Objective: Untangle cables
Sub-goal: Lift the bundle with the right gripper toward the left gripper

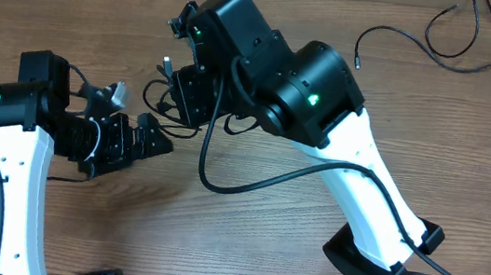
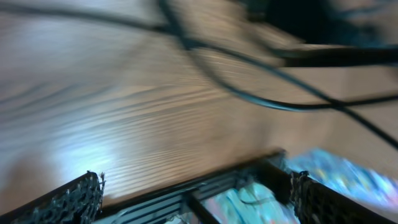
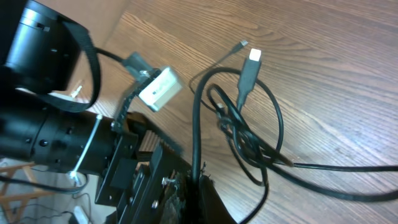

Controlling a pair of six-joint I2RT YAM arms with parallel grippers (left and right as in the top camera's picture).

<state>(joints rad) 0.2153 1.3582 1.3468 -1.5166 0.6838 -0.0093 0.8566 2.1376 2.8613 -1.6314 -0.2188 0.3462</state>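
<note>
Clamping together on one strand of the knotted cables (image 3: 244, 134), the right tool (image 3: 198, 182) is holding the tangle just ahead of its tips over the worktop (image 3: 336, 74), with a pale plug (image 3: 252, 59) showing beyond the knot. The left tool (image 2: 196, 190), jaws standing wide apart and gripping nothing, is hovering near the same tangle. A lone cable (image 1: 399, 30) is lying well apart from both tools, its loop running off the overhead view's top edge. Blur is smearing the strands ahead of the left tool, and the right arm (image 1: 325, 100) is hiding much of the knot from above.
</note>
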